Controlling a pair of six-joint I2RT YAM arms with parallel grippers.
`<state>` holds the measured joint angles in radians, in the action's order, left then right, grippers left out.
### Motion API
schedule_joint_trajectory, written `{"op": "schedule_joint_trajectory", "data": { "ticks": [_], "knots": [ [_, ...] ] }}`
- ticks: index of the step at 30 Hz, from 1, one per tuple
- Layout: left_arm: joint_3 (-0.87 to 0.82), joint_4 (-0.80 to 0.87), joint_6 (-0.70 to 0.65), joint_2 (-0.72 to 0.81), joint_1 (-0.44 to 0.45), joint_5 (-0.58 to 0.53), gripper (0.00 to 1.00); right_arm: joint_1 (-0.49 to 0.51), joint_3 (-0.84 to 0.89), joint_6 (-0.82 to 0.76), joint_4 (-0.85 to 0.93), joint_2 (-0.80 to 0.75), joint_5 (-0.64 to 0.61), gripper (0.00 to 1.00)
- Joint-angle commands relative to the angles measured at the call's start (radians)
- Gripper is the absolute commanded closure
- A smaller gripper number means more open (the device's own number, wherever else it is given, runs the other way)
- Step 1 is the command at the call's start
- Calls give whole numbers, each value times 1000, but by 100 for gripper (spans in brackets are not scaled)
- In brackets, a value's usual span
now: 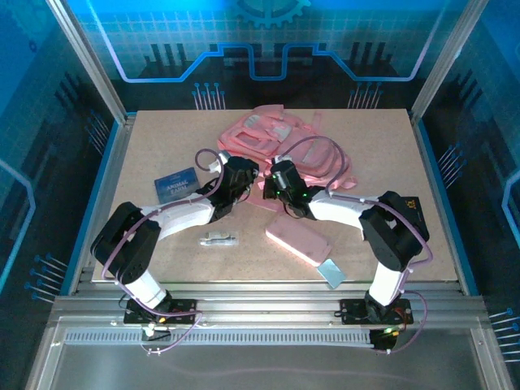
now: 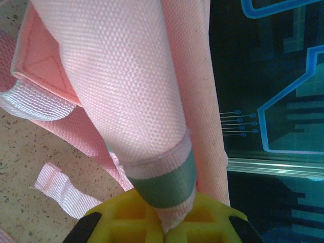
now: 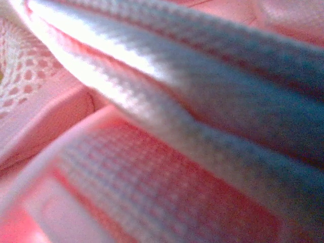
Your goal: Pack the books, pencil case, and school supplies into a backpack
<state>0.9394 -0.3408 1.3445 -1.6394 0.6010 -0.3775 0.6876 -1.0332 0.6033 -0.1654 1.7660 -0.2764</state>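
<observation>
Top view: backpack (image 1: 272, 134) lies at far-centre of desk (image 1: 382, 162), one edge toward the arms. left fingers (image 1: 242, 173) & right fingers (image 1: 280, 180) sit side by side at that near edge, prob. to pull the opening apart so stuff can go in. What's inside the bag, can't tell. Loose on desk, not yet packed: book (image 1: 177, 184) left of the left arm, pencil case (image 1: 299, 240) by the right arm, pale blue rectangle (image 1: 331, 271) just beside its near end. A small clear-silvery item (image 1: 219, 240) lies btwn the arms; packet or pen, too small to say.

Left wrist view: left fingers (image 2: 136, 212) clenched on a grey-green-bound edge of backpack fabric, which is held up off the desk. A loose strap end (image 2: 55, 190) lies below on the desk.

Right wrist view: pink weave & mesh of the backpack (image 3: 152, 152), v. close & blurred. right fingers are clenched; whether they've actually caught fabric, can't tell.
</observation>
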Motion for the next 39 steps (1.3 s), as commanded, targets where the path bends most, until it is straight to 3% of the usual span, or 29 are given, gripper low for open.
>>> {"op": "schedule_joint_trajectory", "data": {
  "ticks": [1, 8, 20, 23, 28, 29, 30, 32, 35, 39],
  "knots": [
    [11, -11, -24, 11, -18, -11, 100, -55, 38, 20, -31, -95, 97, 100],
    [40, -10, -72, -17, -84, 66, 100, -172, 115, -90, 141, -170, 332, 100],
    [129, 21, -202, -98, -190, 221, 100, -480, 147, -304, 511, -273, 459, 100],
    [187, 16, -220, -163, -227, 273, 100, -503, 176, -248, 475, -274, 552, 100],
    [386, 75, -301, -317, -262, 357, 100, -441, 160, -156, 332, -223, 807, 100],
    [427, 94, -307, -346, -271, 380, 80, -415, 127, -140, 300, -212, 844, 100],
    [463, 126, -302, -372, -280, 402, 47, -386, 102, -133, 291, -199, 863, 100],
    [490, 175, -292, -386, -295, 440, 5, -339, 45, -133, 297, -173, 859, 100],
    [408, 174, -267, -328, -297, 440, 1, -299, -33, -111, 268, -119, 857, 100],
    [168, 62, -136, -200, -291, 442, 1, -281, -119, -48, 222, -41, 883, 100]
  ]
}}
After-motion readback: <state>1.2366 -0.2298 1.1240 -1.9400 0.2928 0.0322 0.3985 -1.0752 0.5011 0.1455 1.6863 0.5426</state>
